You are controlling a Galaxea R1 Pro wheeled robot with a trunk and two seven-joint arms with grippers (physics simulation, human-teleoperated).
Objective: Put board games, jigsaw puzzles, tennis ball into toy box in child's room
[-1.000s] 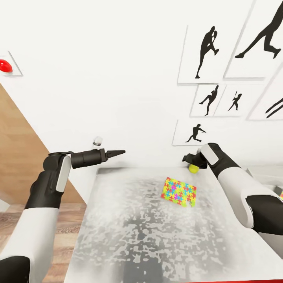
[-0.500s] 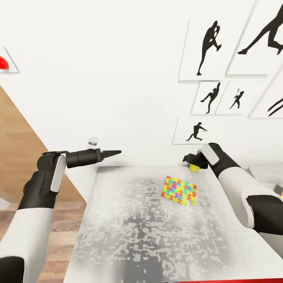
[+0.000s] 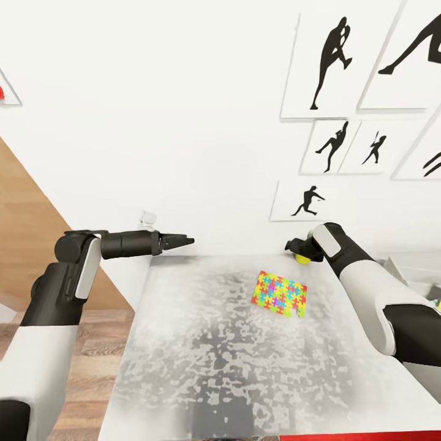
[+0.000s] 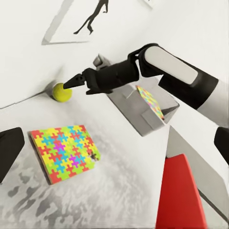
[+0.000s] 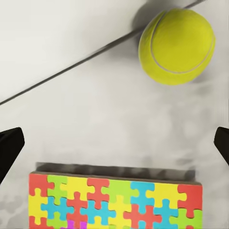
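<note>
Right tool (image 4: 67, 83): seen from the left wrist camera, its dark fingers are spread wide open just beside the tennis ball, apart from it; it grasps nothing. In the right wrist view the two fingertips (image 5: 9, 148) sit at opposite borders of the picture, so the gap is wide.
Left tool (image 3: 184, 240): fingers spread open, holding nothing, held level above the table's far left corner and pointing toward the right arm.
Tennis ball (image 5: 176, 45): yellow-green, resting on the table at its far edge against the wall, near the far right corner, just beyond the right tool.
Jigsaw puzzle (image 3: 279, 294): flat multicoloured box lying on the table, near the ball and just inward from it, in the far right part of the surface, turned slightly askew to the table's edges.
Table (image 3: 214, 367): mottled grey-white top, pushed against the white wall.
Toy box (image 4: 138, 112): open grey box standing on the table, at its far right part; a second jigsaw puzzle (image 4: 151, 101) leans tilted inside it.
Red object (image 4: 180, 195): flat red shape at the near side of the table, identity unclear.
Wall pictures (image 3: 334, 61): black silhouettes of athletes in white frames, hung above the table's far right side.
</note>
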